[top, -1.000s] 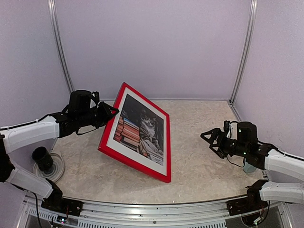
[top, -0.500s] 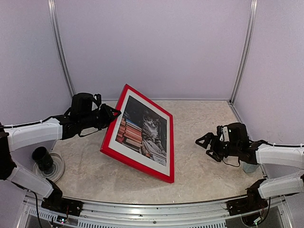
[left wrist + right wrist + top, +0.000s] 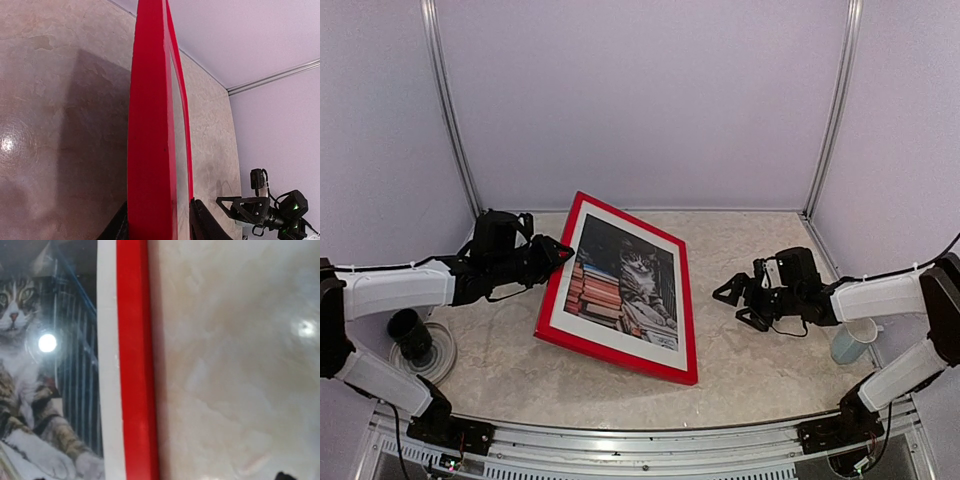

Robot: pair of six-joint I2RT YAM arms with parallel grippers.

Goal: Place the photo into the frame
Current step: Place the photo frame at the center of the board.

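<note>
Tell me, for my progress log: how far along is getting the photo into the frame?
Done: the photo sits inside the frame, behind its white mat. In hand: the left tool straddles the frame's left edge, which looks propped off the table; the right tool hovers open beside the right edge, not touching. Left: lay the frame flat and let go.

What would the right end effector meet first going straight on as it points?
Probably the red edge of the frame facing it; the right end effector points that way, though height is unclear.
</note>
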